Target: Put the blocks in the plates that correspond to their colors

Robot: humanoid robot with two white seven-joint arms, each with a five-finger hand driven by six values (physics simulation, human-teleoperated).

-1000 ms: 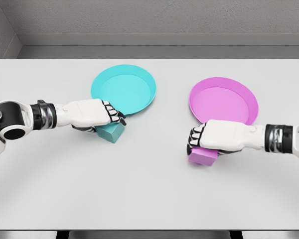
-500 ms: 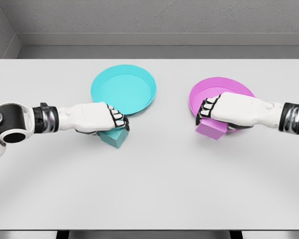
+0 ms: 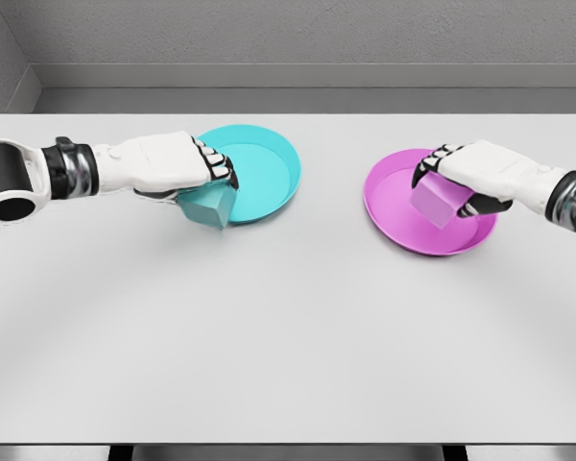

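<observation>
Blocks and plates come in two matching colours, laid out on a broad, pale grey surface (image 3: 288,327) that fills most of the head view, its far edge running straight across the top and its near edge showing a darker lip at the bottom. Behind it stands a rough grey wall (image 3: 298,34) with a lighter band along its base, and a second grey wall meets it at the far left corner. The cyan block (image 3: 207,206) is a small matte cube with clean edges, a shade duller than its plate; it is tilted, and the left hand (image 3: 168,165) is clenched around it from above, fingers wrapped over its top, holding it at the near-left rim of the cyan plate (image 3: 264,173). That plate is a shallow round dish with a raised rim, sitting left of centre on the far half of the surface. The pink block (image 3: 435,202) is a paler, lilac-tinted cube, also tilted, gripped by the right hand (image 3: 475,178) with the dark-tipped fingers curled over its upper side; it sits over the inside of the pink plate (image 3: 403,226), though whether it touches the plate floor I cannot tell. The pink plate is a shallow magenta dish of the same shape, well apart from the cyan one, to the right.
</observation>
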